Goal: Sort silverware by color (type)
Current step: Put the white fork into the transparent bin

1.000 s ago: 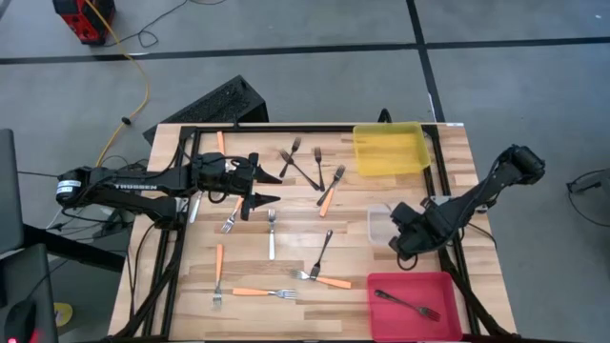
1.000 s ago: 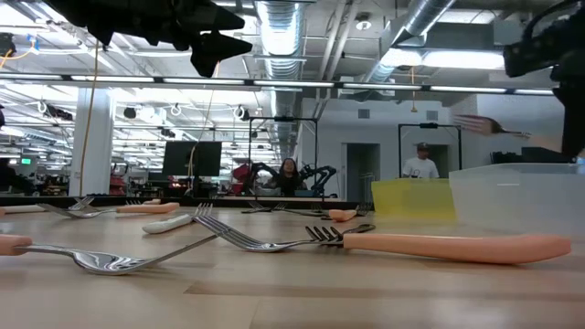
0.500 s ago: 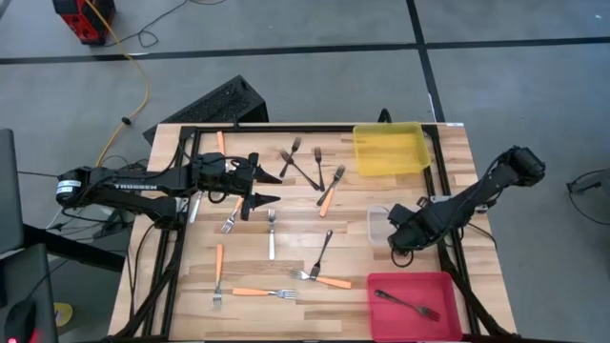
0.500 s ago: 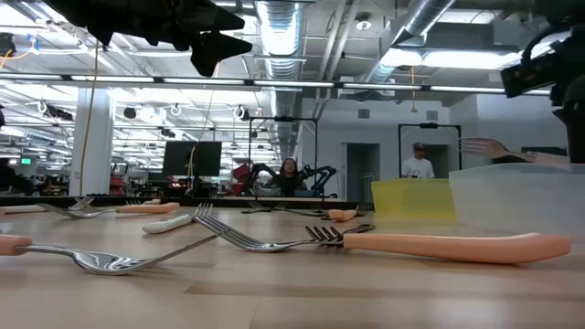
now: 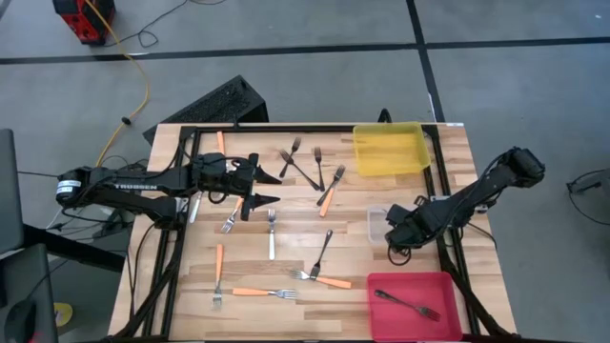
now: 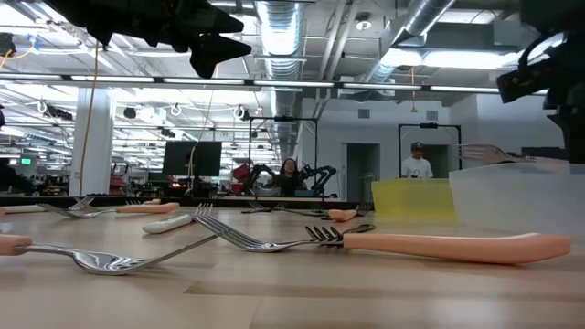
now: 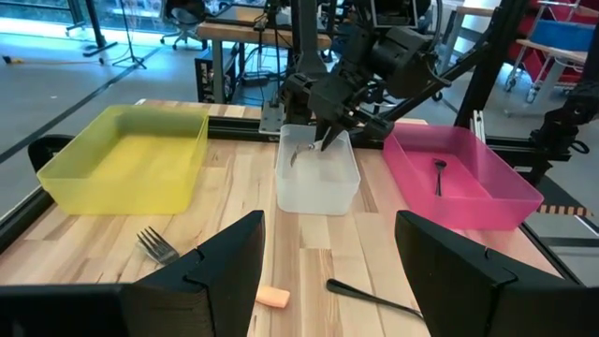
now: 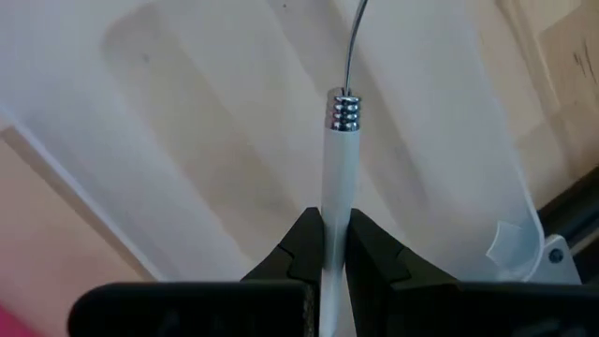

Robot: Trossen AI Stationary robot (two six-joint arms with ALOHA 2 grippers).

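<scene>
**Fork hanging over the clear bin**

Fingers of the right gripper (image 8: 333, 245) are pinching the white handle of a pale fork (image 8: 338, 159), the two dark tips squeezing it from both sides, and the tines are pointing sideways over the clear bin (image 7: 318, 178). From overhead, that gripper (image 5: 400, 229) is sitting right over the bin, which is standing between the yellow bin (image 5: 391, 150) and the red bin (image 5: 412, 303) along the right edge of the table (image 5: 286, 229). The left wrist camera is catching the same moment from across the table: the right gripper (image 7: 328, 136) is holding the fork inside the clear walls.

Over in the red bin, one dark fork (image 5: 407, 305) is lying on its own.

Moving left, the left gripper (image 5: 259, 189) is hovering above the boards with its fingers spread wide and nothing between them.

Around it the rest of the silverware is lying loose: three dark forks (image 5: 303, 164) fanned near the yellow bin, an orange-handled fork (image 5: 331, 191) just beside them, a pale fork (image 5: 272, 234) in the middle, a dark fork crossing an orange-handled one (image 5: 319, 267) near the front, and two more orange-handled forks (image 5: 250, 292) at the front left.
</scene>
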